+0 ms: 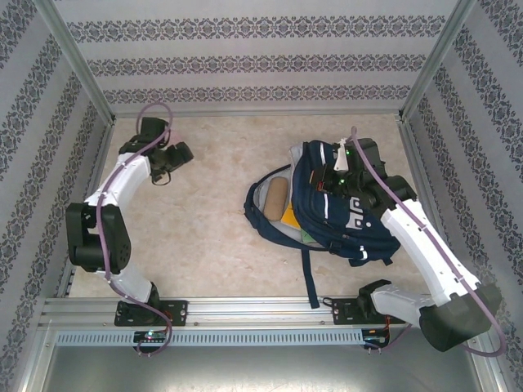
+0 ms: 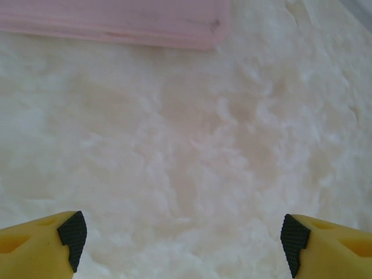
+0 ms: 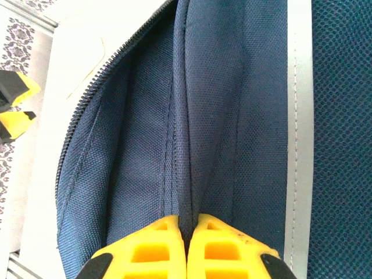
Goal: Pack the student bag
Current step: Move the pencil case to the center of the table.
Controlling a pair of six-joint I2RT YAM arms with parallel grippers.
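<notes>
Pinching a raised fold of navy fabric, the right gripper (image 3: 187,228) is pressing its yellow fingers (image 3: 151,244) together on the student bag (image 3: 232,116), with the fold running up from between the tips. Just left of that fold an open zipper (image 3: 87,96) is curving along the bag's edge, and to the right a grey stripe (image 3: 299,116) is running straight up the cloth. Seen from the top camera, the right arm is reaching from its base at the near edge over the bag's far end, and the bag is lying on the right half of the table (image 1: 204,245), its mouth gaping toward the middle. Inside the opening a tan item (image 1: 276,198) and a yellow item (image 1: 290,217) are showing, though what they are cannot be told. A dark strap (image 1: 310,278) is trailing from the bag toward the near rail. Well apart on the far left, the left gripper (image 2: 183,238) is hanging with its fingers spread wide over bare pale tabletop, holding nothing, while a pink strip (image 2: 116,23) is lying across the top of its wrist view.
</notes>
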